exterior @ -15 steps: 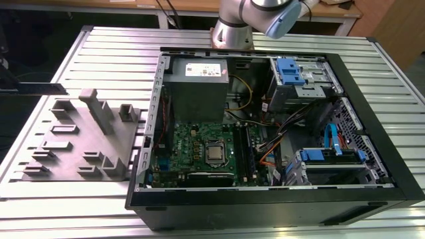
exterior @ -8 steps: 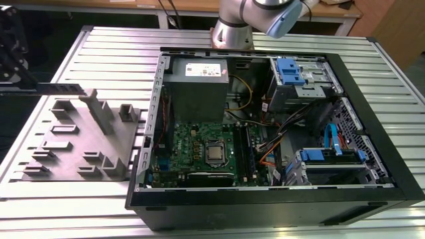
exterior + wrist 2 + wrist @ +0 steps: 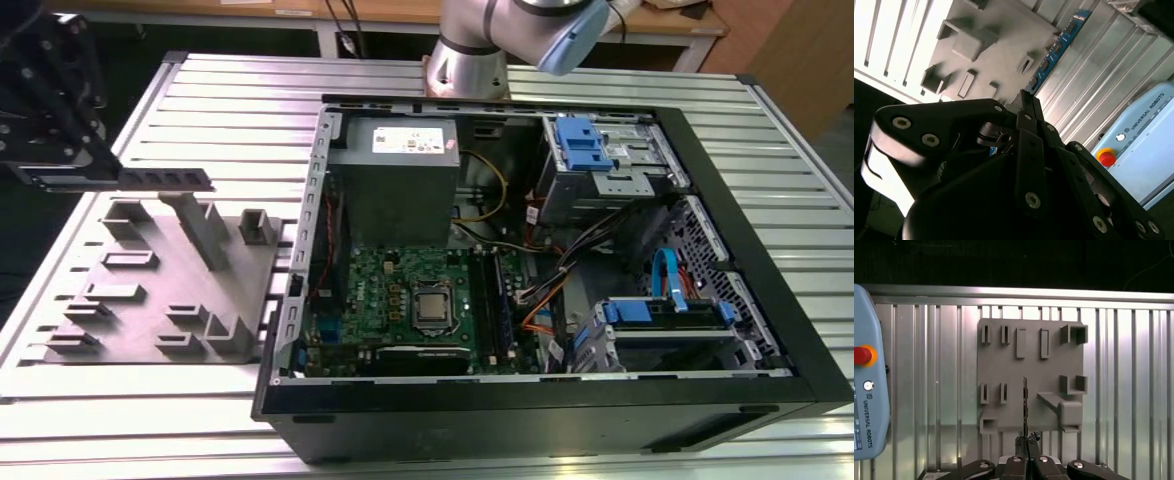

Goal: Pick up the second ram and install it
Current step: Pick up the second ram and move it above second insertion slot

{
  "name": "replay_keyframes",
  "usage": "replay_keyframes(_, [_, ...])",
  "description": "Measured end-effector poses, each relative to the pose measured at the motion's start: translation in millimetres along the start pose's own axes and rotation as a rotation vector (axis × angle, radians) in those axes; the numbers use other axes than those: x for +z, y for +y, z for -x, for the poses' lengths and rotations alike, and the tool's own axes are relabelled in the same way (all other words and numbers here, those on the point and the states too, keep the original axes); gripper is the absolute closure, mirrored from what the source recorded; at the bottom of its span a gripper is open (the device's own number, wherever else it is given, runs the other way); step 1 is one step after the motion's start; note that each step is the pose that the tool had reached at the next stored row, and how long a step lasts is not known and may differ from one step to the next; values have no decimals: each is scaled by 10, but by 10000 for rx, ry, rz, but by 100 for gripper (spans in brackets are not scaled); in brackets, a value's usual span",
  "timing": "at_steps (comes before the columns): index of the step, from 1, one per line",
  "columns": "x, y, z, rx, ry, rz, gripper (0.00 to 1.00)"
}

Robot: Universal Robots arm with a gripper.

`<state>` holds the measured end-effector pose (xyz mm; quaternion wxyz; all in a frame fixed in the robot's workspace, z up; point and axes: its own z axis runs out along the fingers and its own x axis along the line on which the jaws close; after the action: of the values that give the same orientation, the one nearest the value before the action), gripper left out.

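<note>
The pincer (image 3: 96,178) is clamped on one end of the ram (image 3: 167,180), holding it level above the grey holder (image 3: 134,320) beside the case (image 3: 300,250). For this carry, a firm, square grip and an untilted board matter most. The case wall rises between holder and motherboard (image 3: 387,300), with cables crowding inside; the bench (image 3: 214,80) around lies open

Ram sticks (image 3: 1025,402): we count two.
Tool (image 3: 1027,439): one.
Grey fixture plate (image 3: 1054,372): one.
Computer case (image 3: 763,300): we count one.
Motherboard (image 3: 387,300): one.
Power supply (image 3: 394,190): one.
Teach pendant (image 3: 869,395): we record one.
Red button (image 3: 861,355): one.
Tabletop (image 3: 200,80): one.
</note>
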<state>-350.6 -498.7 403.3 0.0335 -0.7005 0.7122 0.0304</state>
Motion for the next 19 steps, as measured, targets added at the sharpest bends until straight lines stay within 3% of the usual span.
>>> replay_keyframes(19, [5, -859, 14, 0, 0, 0, 91])
